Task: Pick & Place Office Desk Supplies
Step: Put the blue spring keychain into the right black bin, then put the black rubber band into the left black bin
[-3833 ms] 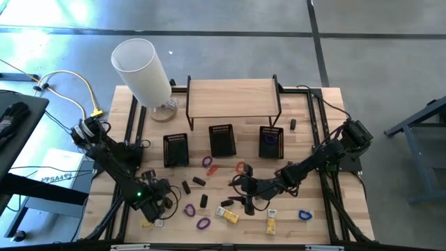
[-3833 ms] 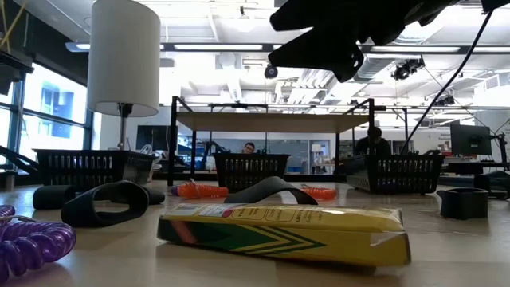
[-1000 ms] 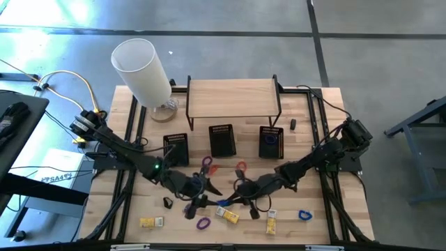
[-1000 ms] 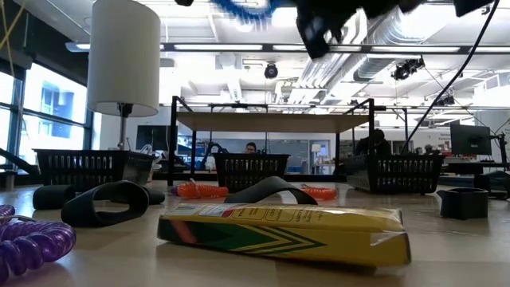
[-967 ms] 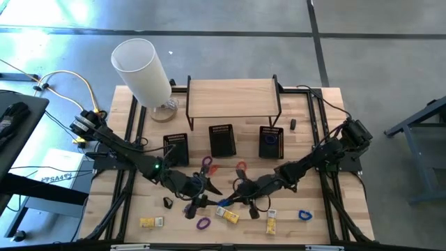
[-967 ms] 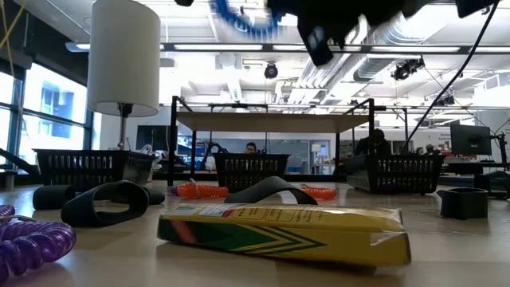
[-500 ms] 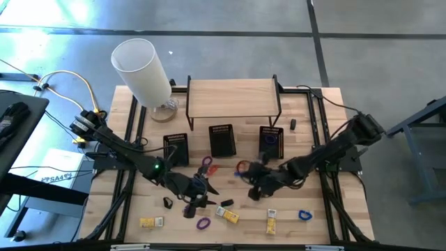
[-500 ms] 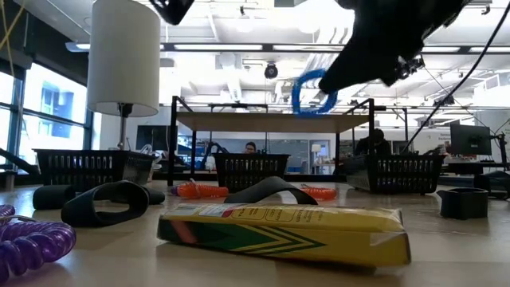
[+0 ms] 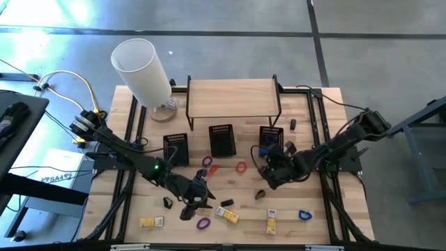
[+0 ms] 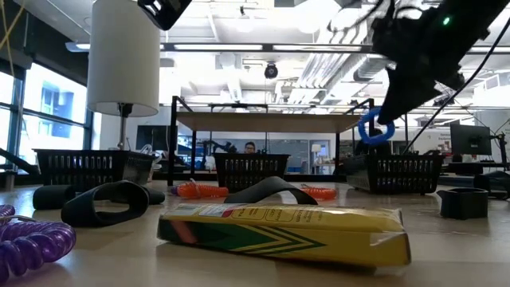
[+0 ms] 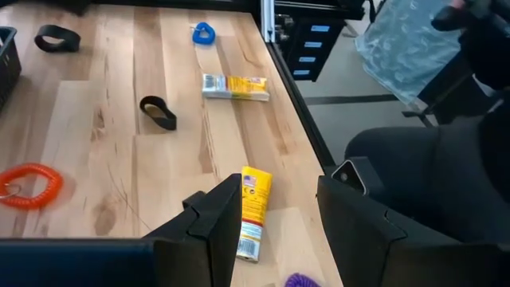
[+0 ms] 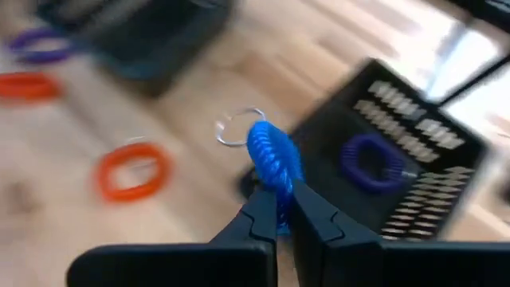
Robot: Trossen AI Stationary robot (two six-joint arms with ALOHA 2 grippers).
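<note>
- Left gripper [image 9: 197,200] high over the front-centre table, arm stretched in from the left edge; fingers [image 11: 219,211] part-open and empty, a yellow box [image 11: 253,212] lying between them on the wood, probably the next pick.
- Right gripper [image 12: 278,209] pinched onto a blue coil band [image 12: 272,163], carried clear of the table near the right-hand black basket [image 12: 398,171], likely for sorting with the purple coil [image 12: 370,156] inside; arm reaches in from the right.

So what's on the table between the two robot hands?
From above, a black clip and a red loop lie between the left hand and the right hand, which grips a blue coil.
</note>
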